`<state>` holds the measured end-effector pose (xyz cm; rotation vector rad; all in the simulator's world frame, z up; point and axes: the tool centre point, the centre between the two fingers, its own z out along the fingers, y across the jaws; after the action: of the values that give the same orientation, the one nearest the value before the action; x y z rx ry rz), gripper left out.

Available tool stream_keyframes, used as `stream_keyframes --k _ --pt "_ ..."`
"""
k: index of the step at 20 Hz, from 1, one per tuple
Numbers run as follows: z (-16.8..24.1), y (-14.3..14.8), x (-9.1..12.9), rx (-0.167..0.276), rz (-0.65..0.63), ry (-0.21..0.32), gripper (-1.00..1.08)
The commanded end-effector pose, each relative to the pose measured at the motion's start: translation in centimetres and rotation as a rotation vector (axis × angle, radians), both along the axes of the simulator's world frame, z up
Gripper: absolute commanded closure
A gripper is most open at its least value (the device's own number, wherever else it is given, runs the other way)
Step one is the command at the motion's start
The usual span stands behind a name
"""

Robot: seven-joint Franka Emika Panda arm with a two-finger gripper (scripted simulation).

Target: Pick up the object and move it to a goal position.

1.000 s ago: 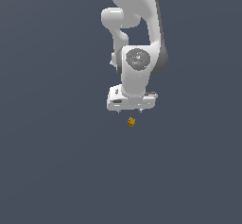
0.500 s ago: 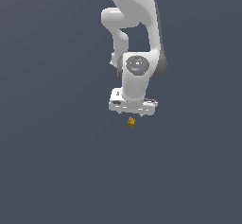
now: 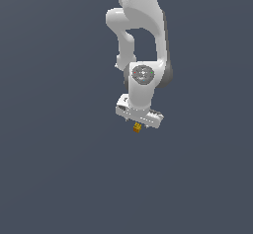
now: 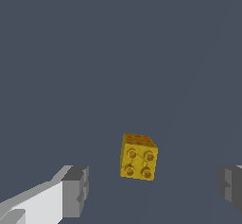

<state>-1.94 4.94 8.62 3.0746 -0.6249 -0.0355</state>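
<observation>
The tool (image 3: 140, 123) hangs low under the white arm (image 3: 143, 40), and its two grey fingertips (image 4: 75, 191) stand wide apart, so it is open and holds nothing. The object (image 4: 138, 156), a tiny yellow-orange cube with round studs on one face, lies directly below the tool and between the two fingertips, touching neither of them. In the exterior view the object shows only as a small spot just under the tool body. I judge that the coming move is a short descent and then closing. One fingertip is cut off at the picture edge. No goal marker is visible, and the dark bench (image 3: 59, 178) shows no edge.
</observation>
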Motion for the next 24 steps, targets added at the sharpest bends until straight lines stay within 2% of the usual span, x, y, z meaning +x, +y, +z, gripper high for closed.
stream_keyframes --k 1,8,16,24 --pt "-0.5 0.0 0.0 -0.001 -0.051 -0.008 -0.92" --pt "-1.3 0.1 0.1 -0.002 -0.130 -0.021 -0.92" --pt "-1.7 0.1 0.1 -0.002 -0.137 -0.022 -0.92" --pt "-5.0 0.0 0.0 -0.002 -0.141 -0.022 -0.92"
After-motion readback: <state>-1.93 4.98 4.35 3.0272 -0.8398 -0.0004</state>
